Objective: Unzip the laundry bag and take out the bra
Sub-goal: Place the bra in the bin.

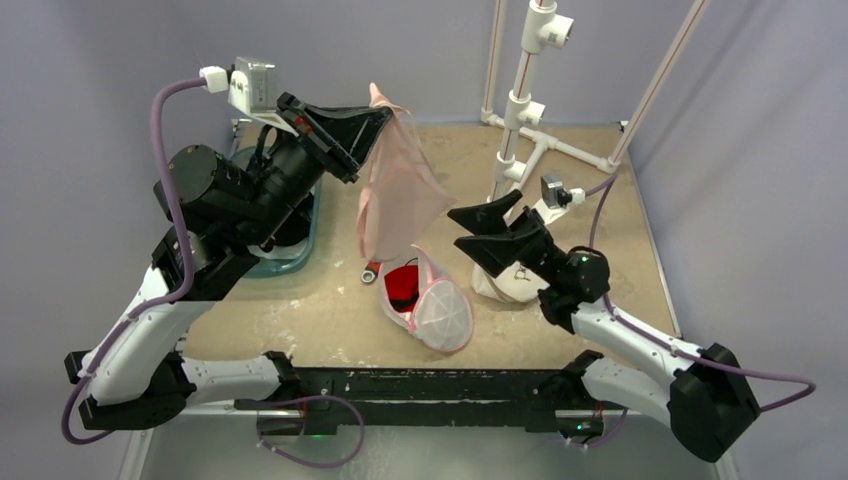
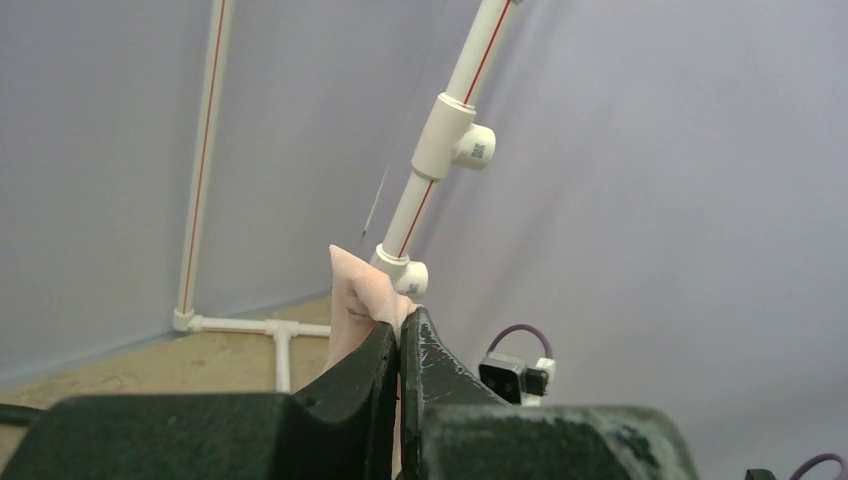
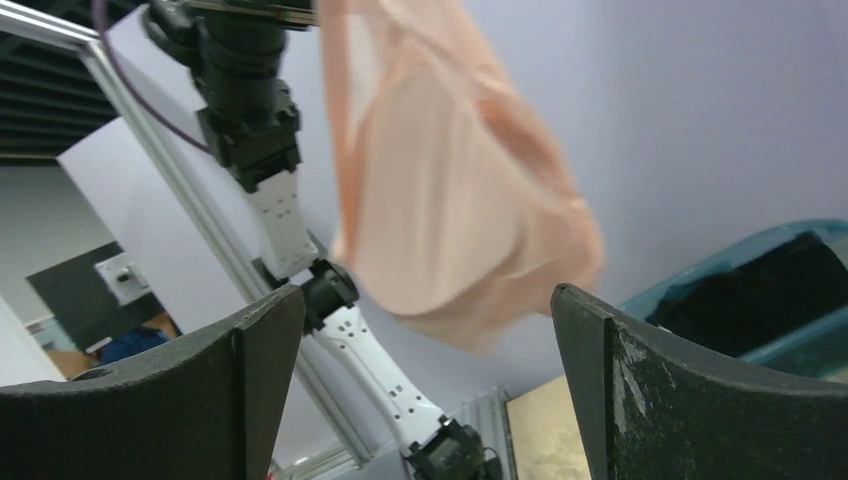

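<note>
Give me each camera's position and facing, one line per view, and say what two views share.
Top external: above and behind the arms, looking down on the table; left fingers hold the bra up, right fingers open.
Left wrist: on the left wrist, facing up toward the pipe frame; its shut fingers pinch the bra.
Right wrist: on the right wrist, facing up and leftward; its open fingers frame the hanging bra and the left arm.
Shared: both wrist views show the bra.
</note>
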`<control>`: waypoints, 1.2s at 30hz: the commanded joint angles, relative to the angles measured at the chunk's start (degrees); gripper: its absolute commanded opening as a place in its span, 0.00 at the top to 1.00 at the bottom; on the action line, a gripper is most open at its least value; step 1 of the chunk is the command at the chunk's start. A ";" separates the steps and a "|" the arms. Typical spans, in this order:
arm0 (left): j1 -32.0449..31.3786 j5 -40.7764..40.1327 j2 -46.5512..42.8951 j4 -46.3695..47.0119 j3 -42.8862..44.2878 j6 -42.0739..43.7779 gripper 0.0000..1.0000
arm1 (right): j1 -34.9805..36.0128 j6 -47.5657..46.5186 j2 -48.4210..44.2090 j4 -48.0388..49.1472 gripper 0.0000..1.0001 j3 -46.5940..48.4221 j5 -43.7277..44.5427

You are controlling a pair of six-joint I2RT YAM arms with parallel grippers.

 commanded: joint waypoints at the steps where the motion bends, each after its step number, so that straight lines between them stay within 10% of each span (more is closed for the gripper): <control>1: 0.27 3.35 -0.16 4.51 -0.40 -3.91 1.00 | 0.04 -5.55 0.87 -4.62 0.05 2.86 1.87; 16: 0.25 5.17 0.13 5.80 -1.87 -5.17 1.00 | 4.03 -1.77 7.40 -0.23 0.09 8.29 -2.37; 28: 0.27 5.00 -0.78 6.01 -2.98 -4.89 1.00 | 4.39 -0.04 7.47 0.63 0.49 9.32 -2.13; 36: 0.27 4.51 -1.41 5.97 -3.63 -4.45 1.00 | 4.48 -0.04 7.49 -0.03 0.47 8.82 -2.09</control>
